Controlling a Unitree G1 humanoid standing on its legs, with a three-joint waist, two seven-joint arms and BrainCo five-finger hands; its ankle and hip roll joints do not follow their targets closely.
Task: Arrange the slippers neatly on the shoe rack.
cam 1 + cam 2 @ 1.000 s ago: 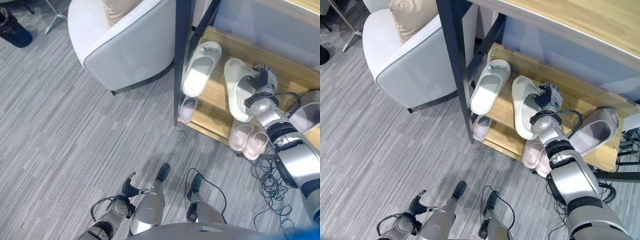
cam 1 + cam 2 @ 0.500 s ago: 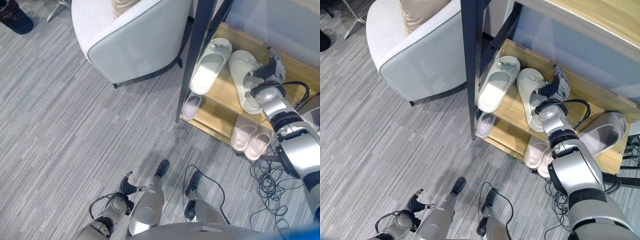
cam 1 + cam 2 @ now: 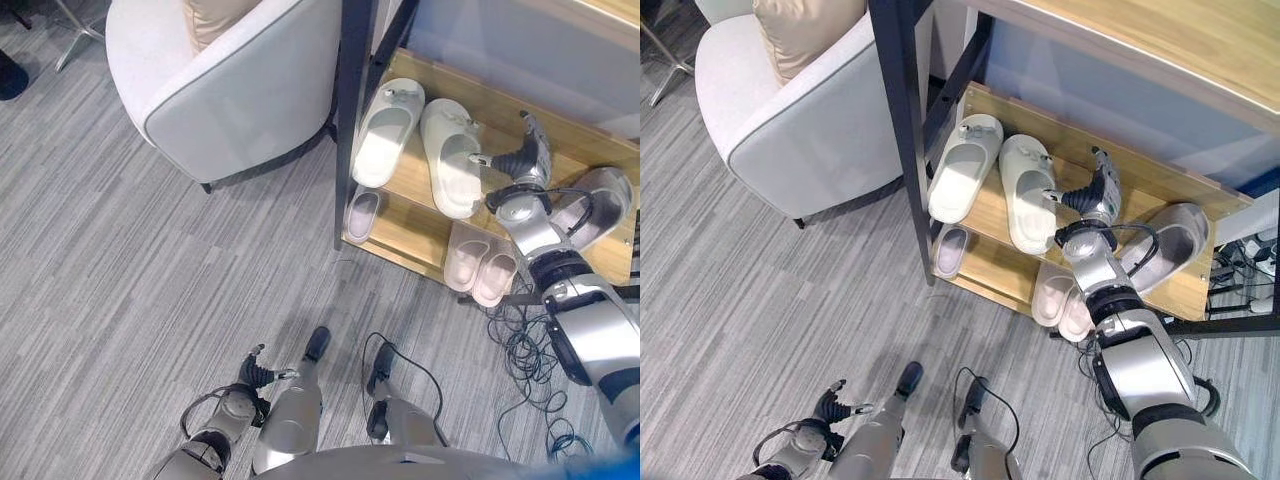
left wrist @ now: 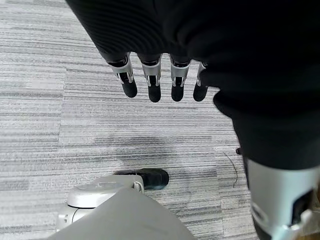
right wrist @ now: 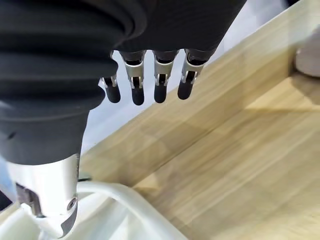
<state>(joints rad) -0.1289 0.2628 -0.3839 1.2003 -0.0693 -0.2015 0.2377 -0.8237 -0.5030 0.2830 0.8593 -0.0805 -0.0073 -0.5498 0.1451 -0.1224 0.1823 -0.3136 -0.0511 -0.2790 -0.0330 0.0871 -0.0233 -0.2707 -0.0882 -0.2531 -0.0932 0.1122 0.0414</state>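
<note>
Right hand [image 3: 1098,193], fingers straight and empty, moves away from the paired white slippers [image 3: 995,178] on the shoe rack [image 3: 1140,175], having let go of one.

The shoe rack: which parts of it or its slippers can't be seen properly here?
- Lower shelf slippers: backs hidden under the upper shelf.
- Small grey slipper: part hidden likewise.
- Grey slipper: partly behind the right hand and arm.
- Rack's right end: cut off by the left eye view's edge.
</note>
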